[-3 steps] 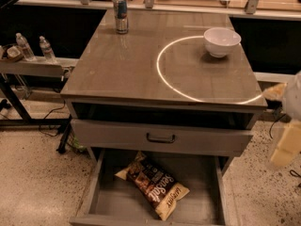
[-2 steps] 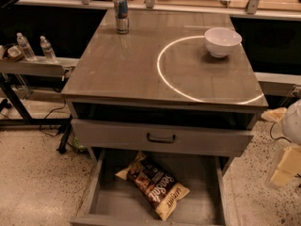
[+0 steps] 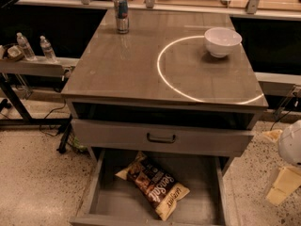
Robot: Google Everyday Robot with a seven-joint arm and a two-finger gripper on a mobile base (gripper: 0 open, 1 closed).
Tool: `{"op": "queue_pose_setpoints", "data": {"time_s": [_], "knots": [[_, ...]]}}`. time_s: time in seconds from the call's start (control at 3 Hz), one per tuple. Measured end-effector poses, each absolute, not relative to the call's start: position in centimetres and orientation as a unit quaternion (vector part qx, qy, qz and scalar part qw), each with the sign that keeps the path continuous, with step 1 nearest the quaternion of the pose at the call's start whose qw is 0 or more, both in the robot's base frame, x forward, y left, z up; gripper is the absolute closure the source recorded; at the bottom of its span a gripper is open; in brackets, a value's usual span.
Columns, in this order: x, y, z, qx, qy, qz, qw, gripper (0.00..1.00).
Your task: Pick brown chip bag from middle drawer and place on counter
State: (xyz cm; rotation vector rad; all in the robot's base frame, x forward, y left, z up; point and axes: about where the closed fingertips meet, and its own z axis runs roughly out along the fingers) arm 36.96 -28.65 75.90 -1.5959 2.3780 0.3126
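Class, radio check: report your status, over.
Gripper low at right edge, apart from middle drawer. Brown chip bag lies in that open drawer. Bowl and can stand on counter.

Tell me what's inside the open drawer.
A brown chip bag lies slanted on the drawer floor; nothing else shows. The drawer's back is hidden under the drawer front above, and the bag covers the floor beneath it. The tool hangs outside, to the right.

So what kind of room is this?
Probably a robot lab's pretend kitchen: a counter with a bowl and can, a chip bag in an open drawer, and the gripper low at the right edge.
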Motion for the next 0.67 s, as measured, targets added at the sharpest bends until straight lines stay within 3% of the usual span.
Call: {"op": "queue_pose_setpoints", "data": {"time_s": [0.67], "knots": [[38.0, -24.8, 63.5, -0.491, 0.828, 0.189, 0.192, 0.00]]}}
